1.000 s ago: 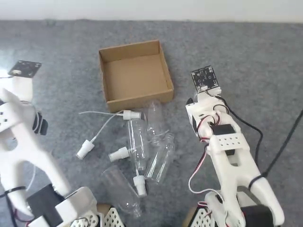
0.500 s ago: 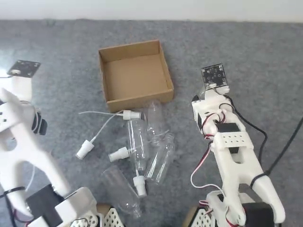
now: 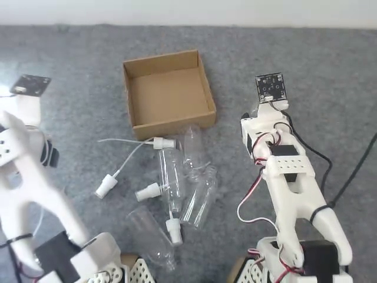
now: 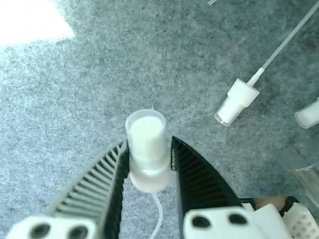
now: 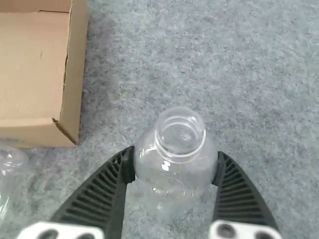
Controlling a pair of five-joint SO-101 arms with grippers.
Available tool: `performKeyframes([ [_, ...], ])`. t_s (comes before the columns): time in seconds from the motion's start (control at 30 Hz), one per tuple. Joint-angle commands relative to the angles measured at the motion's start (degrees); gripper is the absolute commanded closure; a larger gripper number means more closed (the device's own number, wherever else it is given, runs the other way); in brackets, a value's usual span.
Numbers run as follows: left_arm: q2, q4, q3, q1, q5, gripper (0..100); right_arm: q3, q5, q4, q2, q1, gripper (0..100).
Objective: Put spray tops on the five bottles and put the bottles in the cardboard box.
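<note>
Gripping a clear, uncapped bottle [image 5: 178, 144] firmly between both sides of the right gripper [image 5: 174, 157], open mouth turned toward the wrist camera, just beside the near corner of the cardboard box [image 5: 75, 64] and over grey carpet [image 5: 239, 59]. Pinching a white spray top [image 4: 145, 130] in the closed-in left gripper [image 4: 148, 153], thin tube trailing below it, well apart from the box. Leaving four more bottles [image 3: 171, 177] and four loose spray tops [image 3: 106, 186] lying jumbled on the carpet directly in front of the box.
</note>
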Motion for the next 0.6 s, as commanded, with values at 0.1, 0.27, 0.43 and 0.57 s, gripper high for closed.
performKeyframes([
  [0.1,-11.7,-0.3,-1.8,-0.2,0.4,98,0.4,-0.5,2.8,-0.6,2.2,84.8],
  [0.27,-17.6,-2.6,-1.7,-0.1,6.8,98,0.6,-0.5,10.8,-8.0,0.5,84.6],
  [0.43,-20.8,-5.0,-1.7,0.4,13.4,98,3.6,-0.6,11.9,-13.4,-0.1,84.6],
  [0.57,-22.8,-6.6,-1.8,0.4,17.5,98,5.6,-0.5,14.5,-19.5,-2.2,84.7],
])
